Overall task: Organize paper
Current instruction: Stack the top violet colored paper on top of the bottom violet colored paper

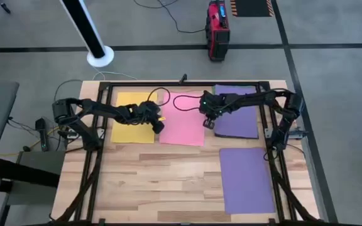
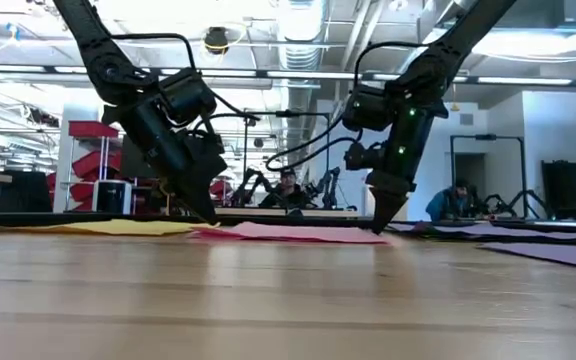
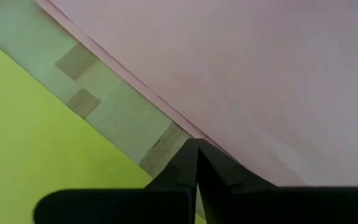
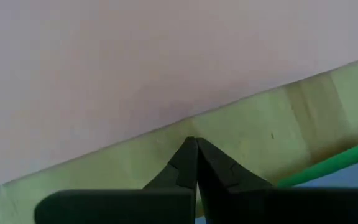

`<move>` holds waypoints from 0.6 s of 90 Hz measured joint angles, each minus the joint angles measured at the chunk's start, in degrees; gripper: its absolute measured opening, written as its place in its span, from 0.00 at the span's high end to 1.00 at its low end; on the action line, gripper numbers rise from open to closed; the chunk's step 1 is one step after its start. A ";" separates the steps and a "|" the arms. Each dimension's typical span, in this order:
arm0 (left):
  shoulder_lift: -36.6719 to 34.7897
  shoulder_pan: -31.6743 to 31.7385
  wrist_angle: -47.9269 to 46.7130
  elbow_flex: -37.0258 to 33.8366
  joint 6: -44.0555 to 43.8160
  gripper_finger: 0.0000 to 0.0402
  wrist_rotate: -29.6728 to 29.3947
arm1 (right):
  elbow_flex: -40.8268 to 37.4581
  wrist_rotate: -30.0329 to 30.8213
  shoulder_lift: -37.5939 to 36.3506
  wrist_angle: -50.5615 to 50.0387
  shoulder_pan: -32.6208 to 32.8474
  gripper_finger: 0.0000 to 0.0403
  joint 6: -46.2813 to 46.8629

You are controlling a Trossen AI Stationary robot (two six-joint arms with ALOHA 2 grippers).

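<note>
Both my grippers are pinched shut, empty: left gripper (image 1: 158,126) at the pink paper's (image 1: 182,119) edge beside the yellow paper (image 1: 132,119), right gripper (image 1: 208,123) between pink and the purple sheet (image 1: 237,121).

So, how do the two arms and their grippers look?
Both arms are dark, jointed, with black cables looping along them. The left gripper and right gripper each have two black fingers tapering to a point. A small green light glows on the right arm.
</note>
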 joint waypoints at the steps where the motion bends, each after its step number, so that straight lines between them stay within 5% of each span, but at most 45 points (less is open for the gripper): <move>1: 0.00 0.00 0.00 0.00 0.00 1.00 0.00 | 0.00 -0.02 0.00 0.00 0.00 1.00 0.00; 54: -0.26 0.00 0.55 0.00 -0.02 1.00 0.90 | 0.22 -0.73 0.78 0.08 0.42 1.00 -0.68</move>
